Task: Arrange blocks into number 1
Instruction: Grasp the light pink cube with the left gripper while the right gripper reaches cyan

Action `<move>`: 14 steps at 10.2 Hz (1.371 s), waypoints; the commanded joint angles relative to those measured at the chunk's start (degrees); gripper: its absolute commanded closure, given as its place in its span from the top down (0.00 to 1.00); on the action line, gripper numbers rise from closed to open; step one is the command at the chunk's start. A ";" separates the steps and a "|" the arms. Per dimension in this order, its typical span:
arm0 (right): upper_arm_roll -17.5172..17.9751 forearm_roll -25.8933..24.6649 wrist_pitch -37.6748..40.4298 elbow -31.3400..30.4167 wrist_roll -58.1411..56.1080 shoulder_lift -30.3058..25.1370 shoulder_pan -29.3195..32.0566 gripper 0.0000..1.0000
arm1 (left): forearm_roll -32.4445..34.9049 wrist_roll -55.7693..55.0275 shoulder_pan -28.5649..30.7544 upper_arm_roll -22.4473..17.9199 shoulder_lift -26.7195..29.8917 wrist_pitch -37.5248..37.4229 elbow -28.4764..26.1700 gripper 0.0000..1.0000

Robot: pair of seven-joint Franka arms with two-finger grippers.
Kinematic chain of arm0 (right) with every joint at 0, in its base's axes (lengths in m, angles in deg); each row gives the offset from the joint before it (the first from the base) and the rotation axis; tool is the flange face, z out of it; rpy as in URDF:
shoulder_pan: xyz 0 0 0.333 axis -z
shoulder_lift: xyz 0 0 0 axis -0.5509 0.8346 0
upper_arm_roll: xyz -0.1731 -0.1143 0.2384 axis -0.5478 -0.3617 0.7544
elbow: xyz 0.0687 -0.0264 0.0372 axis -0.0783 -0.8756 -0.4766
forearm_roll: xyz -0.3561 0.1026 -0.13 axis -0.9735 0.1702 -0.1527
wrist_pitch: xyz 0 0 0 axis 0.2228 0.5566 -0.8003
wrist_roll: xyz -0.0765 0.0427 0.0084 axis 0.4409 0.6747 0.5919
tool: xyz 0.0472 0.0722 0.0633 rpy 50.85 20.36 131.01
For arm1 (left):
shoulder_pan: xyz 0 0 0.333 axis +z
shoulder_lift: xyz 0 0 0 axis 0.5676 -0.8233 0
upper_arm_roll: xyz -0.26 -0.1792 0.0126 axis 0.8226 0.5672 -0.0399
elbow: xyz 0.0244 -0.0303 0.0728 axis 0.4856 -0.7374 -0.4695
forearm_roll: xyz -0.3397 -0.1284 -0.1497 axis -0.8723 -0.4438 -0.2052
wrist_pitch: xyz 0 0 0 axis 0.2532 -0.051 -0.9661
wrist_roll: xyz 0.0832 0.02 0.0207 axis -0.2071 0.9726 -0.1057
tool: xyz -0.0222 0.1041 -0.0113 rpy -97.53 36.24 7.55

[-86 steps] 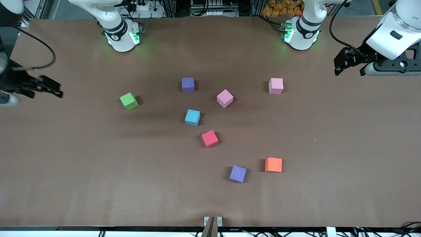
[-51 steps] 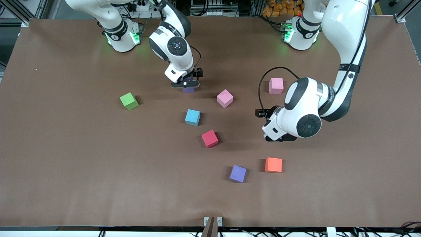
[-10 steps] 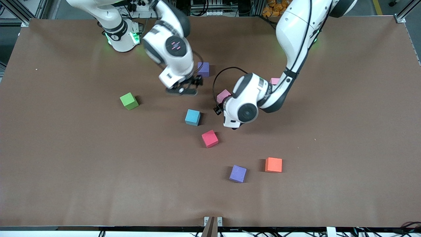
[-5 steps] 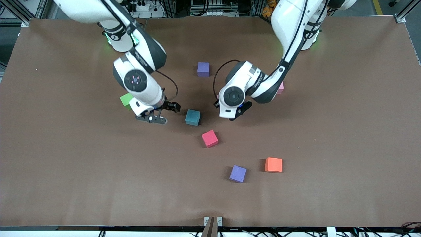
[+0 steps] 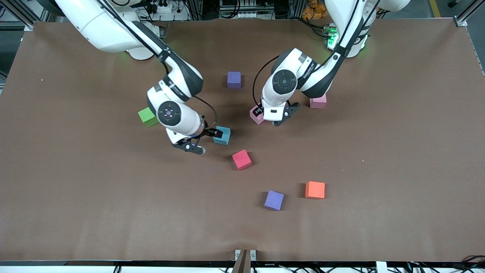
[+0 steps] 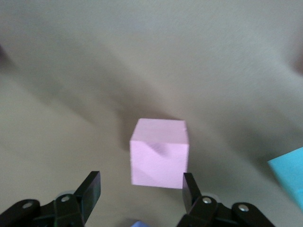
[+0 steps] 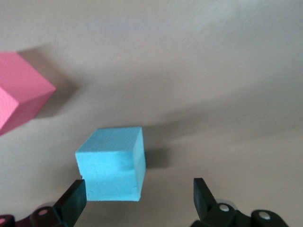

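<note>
Over the teal block (image 5: 222, 135), right gripper (image 7: 137, 201) had just arrived, jaws spread, block off-centre. Left gripper (image 6: 141, 191) straddled the pink block (image 6: 159, 152) beside it, fingers not yet pinching. Both grasps pending; only one block, a purple one, had been moved for the "1".

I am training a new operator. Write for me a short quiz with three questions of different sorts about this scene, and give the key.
1. True or false: the left gripper is open, with a pink cube just ahead of its fingers.
2. Which cube lies just ahead of the right gripper? A) red cube B) teal cube C) green cube
3. Fill in: the cube nearest the front camera is the ____ one.

Key: 1. True. 2. B, the teal cube. 3. Purple: the purple cube, beside the orange cube.
</note>
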 commanded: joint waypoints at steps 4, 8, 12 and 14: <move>0.49 -6.24 -1.95 4.83 6.45 5.57 -3.95 1.00 | 8.40 -9.73 -2.27 -0.23 -4.21 9.07 -1.60 0.78; 0.49 -10.00 -5.12 4.92 6.54 8.11 -5.09 1.00 | 8.42 -9.82 -2.62 -0.15 -5.28 10.13 -1.26 0.78; 0.40 -13.00 -5.57 4.83 6.11 8.65 -5.10 0.23 | 8.59 -9.47 -4.72 -0.23 -7.56 12.06 -0.90 0.40; 0.49 -12.75 -3.99 4.83 3.04 6.20 -3.18 0.00 | 8.94 -8.59 -4.73 -0.15 -7.56 11.80 -0.99 0.00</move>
